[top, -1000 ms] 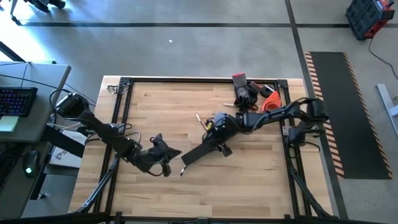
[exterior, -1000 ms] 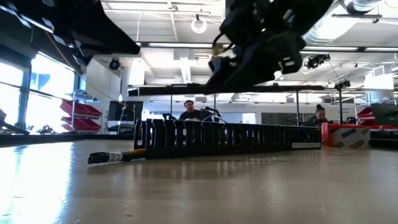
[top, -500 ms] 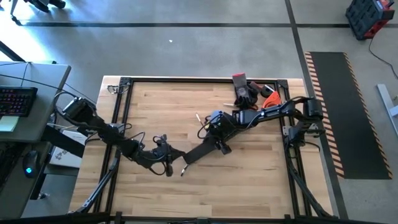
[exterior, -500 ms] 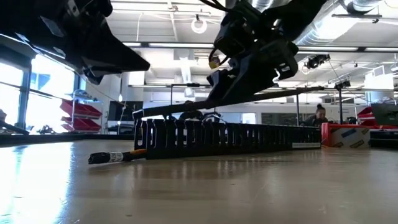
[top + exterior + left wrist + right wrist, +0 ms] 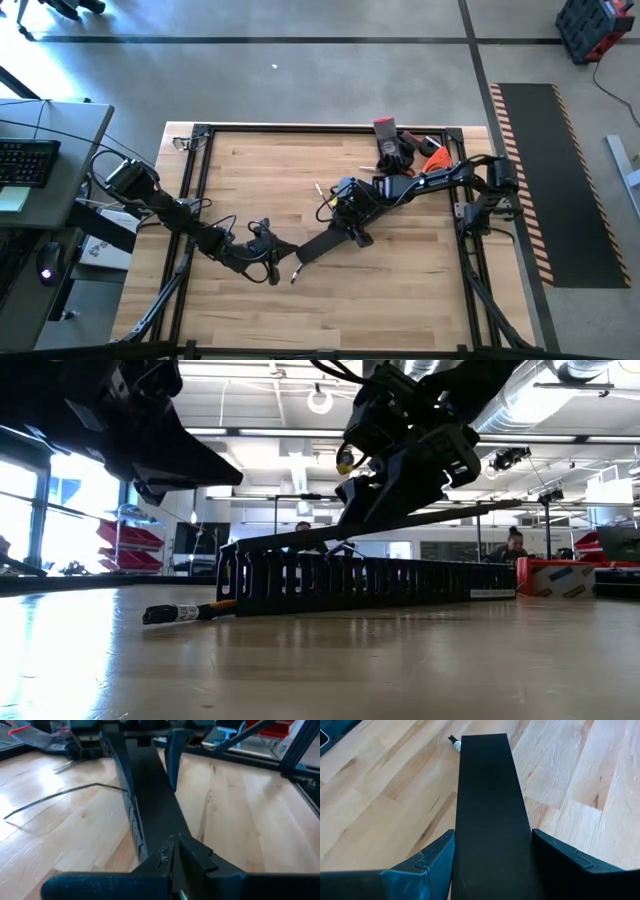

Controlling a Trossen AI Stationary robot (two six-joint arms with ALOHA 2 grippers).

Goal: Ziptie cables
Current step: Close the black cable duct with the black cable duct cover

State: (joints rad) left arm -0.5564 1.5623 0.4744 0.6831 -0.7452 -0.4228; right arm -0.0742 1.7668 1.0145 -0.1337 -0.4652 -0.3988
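Fingers of the right gripper (image 5: 490,865) clamp a stiff black cover strip (image 5: 487,795); left gripper (image 5: 175,851) pinched shut, empty.
Cables beyond the fingers are hidden in the channel, only a taped end showing; gather them mid-bundle.

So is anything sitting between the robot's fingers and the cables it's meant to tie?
Yes: a flat black cover strip, gripped and tilted up by the right gripper, slants over the slotted black channel. Only one cable end pokes out, near the shut left gripper.
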